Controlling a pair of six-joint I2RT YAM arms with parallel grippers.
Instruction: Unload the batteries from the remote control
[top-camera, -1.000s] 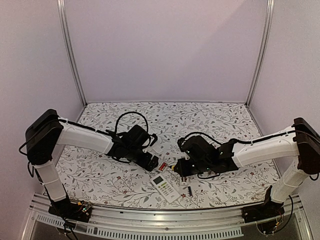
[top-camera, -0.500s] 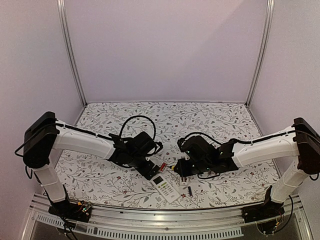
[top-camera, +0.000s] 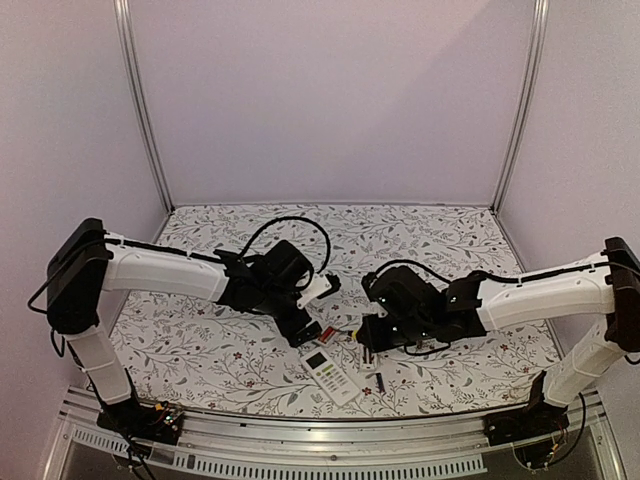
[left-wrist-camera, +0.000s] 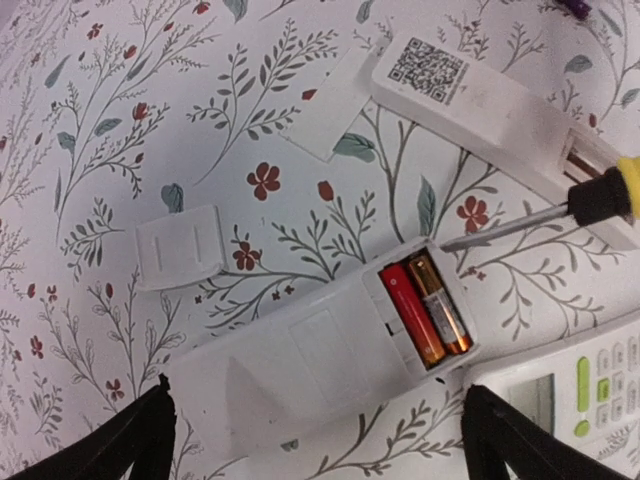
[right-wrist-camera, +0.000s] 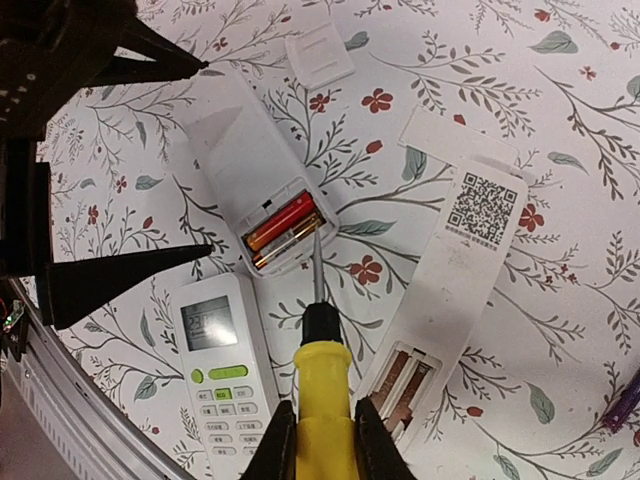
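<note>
A white remote (left-wrist-camera: 300, 350) lies face down with its battery bay open. Two batteries sit in it side by side, a red one (left-wrist-camera: 410, 315) and an orange-gold one (left-wrist-camera: 442, 305); they also show in the right wrist view (right-wrist-camera: 283, 230). My left gripper (left-wrist-camera: 315, 450) is open, with one finger (left-wrist-camera: 130, 445) on each side of the remote's closed end. My right gripper (right-wrist-camera: 322, 435) is shut on a yellow-handled screwdriver (right-wrist-camera: 325, 395). Its metal tip rests at the bay's edge beside the batteries. In the top view the remote (top-camera: 326, 333) lies between both grippers.
A second white remote with a QR label (right-wrist-camera: 470, 240) lies face down with its bay empty. An air-conditioner remote (right-wrist-camera: 225, 375) lies face up near the front edge. Two loose battery covers (left-wrist-camera: 180, 247) (left-wrist-camera: 330, 105) lie nearby. A dark battery (top-camera: 381, 381) lies right of the air-conditioner remote.
My left wrist has moved in over the open remote and turned. My right gripper with the screwdriver has shifted slightly to the right.
</note>
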